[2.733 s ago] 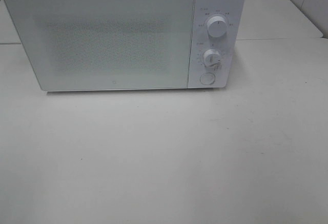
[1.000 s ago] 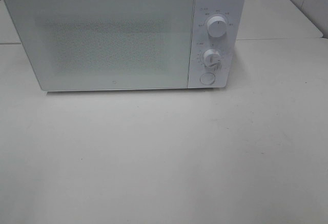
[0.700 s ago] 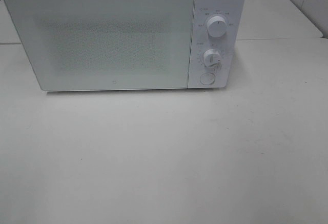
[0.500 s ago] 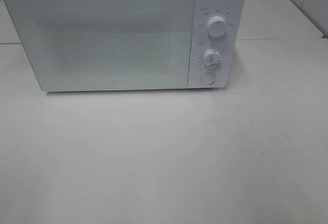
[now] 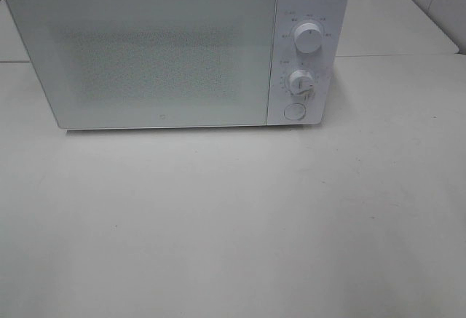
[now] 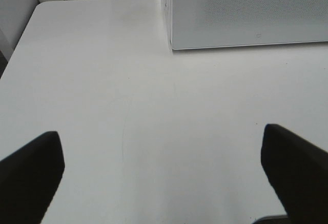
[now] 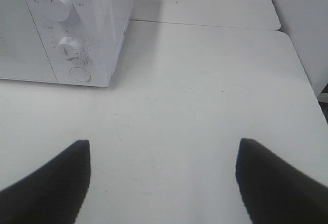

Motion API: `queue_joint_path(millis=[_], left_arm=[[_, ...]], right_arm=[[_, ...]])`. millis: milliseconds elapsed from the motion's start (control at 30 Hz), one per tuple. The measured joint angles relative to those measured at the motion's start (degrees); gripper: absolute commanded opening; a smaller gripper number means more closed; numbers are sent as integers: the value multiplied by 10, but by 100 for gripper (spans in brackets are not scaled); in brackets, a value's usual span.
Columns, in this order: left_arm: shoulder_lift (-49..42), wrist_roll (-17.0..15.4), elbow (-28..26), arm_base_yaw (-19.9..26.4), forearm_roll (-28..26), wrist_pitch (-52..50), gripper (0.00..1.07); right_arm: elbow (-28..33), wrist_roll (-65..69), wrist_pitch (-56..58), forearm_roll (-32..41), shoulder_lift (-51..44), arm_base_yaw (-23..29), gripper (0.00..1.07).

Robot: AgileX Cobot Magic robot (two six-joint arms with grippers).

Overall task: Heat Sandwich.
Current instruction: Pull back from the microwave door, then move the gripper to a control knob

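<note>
The sandwich is out of view in every frame. A white microwave (image 5: 175,49) stands at the back of the white table (image 5: 233,223) with its door shut; its two dials (image 5: 309,38) and a round button (image 5: 293,111) sit on the right panel. Neither arm appears in the exterior high view. In the left wrist view my left gripper (image 6: 163,175) hangs open over bare table, a corner of the microwave (image 6: 246,14) ahead. The right wrist view has my right gripper (image 7: 163,180) open over the table, with the microwave's dial panel (image 7: 66,29) ahead.
A seam joins this table to another white table (image 5: 393,20) behind and to the right. The table's left edge (image 6: 20,49) shows in the left wrist view, its right edge (image 7: 302,75) in the right wrist view.
</note>
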Motion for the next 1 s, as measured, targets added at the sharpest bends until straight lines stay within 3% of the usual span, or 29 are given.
queue_joint_path(millis=[467,1000], left_arm=[[-1,0,0,0,0,0,103],[-1,0,0,0,0,0,103]], right_arm=[[0,0,-167,0,143,0,75],[3,0,-433,0,313,0,75]])
